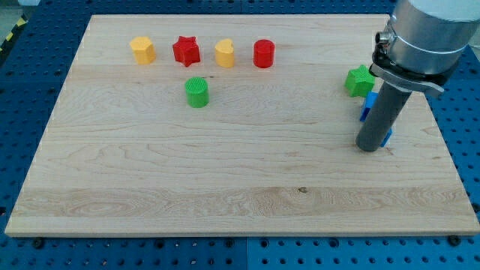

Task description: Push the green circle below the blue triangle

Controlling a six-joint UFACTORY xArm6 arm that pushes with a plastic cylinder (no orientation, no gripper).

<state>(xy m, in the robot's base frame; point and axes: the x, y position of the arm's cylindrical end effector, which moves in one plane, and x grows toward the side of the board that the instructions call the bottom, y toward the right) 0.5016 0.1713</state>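
The green circle (197, 92) stands on the wooden board (225, 172) at the upper left of middle, just below the top row of blocks. A blue block (369, 105), mostly hidden behind my rod, lies at the view's right; its shape cannot be made out. My tip (369, 148) rests on the board right against the blue block, at its lower edge, far to the right of the green circle.
A yellow block (142, 50), a red star (186, 50), a yellow heart (224, 53) and a red cylinder (264, 54) form a row near the top. A green star (360, 80) sits just above the blue block, by the rod.
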